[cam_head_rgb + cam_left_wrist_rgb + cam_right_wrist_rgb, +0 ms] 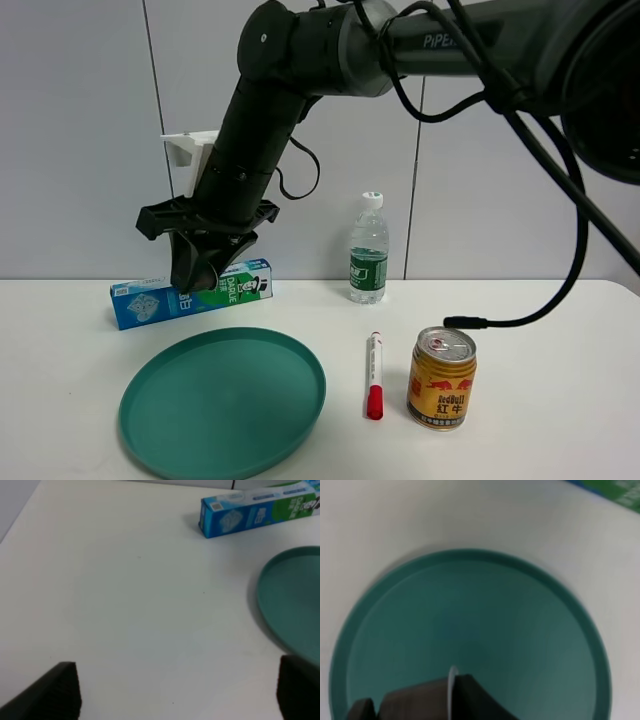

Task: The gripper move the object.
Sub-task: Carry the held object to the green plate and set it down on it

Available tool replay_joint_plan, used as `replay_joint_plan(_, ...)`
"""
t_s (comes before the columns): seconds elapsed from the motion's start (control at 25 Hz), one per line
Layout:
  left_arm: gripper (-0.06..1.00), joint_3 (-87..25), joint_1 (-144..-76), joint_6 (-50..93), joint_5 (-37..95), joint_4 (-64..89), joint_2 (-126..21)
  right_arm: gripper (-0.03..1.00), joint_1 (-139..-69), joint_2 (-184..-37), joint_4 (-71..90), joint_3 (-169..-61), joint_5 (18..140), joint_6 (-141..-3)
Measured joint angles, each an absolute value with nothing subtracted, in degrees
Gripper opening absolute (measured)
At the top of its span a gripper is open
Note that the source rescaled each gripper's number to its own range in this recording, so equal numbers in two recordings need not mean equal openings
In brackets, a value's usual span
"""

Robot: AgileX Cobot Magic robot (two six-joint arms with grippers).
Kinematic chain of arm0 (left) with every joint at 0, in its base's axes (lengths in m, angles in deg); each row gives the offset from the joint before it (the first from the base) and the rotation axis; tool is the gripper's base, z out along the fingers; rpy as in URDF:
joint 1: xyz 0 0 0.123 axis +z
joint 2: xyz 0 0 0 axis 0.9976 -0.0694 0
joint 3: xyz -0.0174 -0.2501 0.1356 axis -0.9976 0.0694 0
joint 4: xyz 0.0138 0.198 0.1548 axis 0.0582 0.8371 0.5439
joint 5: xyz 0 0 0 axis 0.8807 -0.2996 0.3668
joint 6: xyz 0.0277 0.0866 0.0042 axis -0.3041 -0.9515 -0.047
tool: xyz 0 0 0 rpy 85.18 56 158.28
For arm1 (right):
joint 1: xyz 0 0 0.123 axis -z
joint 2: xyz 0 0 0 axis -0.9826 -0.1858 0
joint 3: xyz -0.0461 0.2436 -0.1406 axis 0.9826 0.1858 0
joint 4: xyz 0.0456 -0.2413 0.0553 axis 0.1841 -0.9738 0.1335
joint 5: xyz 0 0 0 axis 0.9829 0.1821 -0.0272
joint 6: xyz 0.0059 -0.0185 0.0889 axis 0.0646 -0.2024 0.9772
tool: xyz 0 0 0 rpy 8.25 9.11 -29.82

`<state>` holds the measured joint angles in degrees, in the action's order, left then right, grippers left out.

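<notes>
Capsule (415,702): dark grey-brown, tapered, thin pale rim, tipped sideways, clamped between jaws. Right gripper (200,275): black claw, pointing down, raised off table, above green plate (150,440), toward its 12 o'clock edge.

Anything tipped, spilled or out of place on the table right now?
Nothing stands out. The bottle and can stand upright, the marker lies flat beside the plate, and no spill shows. The right gripper holds the capsule above the plate.

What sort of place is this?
Probably a robotics lab test bench: a robot arm over a plain white table, with unrelated props: toothpaste box, green plate, drink can.
</notes>
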<state>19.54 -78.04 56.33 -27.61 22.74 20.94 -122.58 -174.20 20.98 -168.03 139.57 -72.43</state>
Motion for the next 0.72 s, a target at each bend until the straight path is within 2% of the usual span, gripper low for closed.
replay_joint_plan(0.72,1.0,19.54,-78.04,56.33,-27.61,22.74,20.94,0.0,-126.08,-183.07,14.72,-168.03,139.52,-81.56)
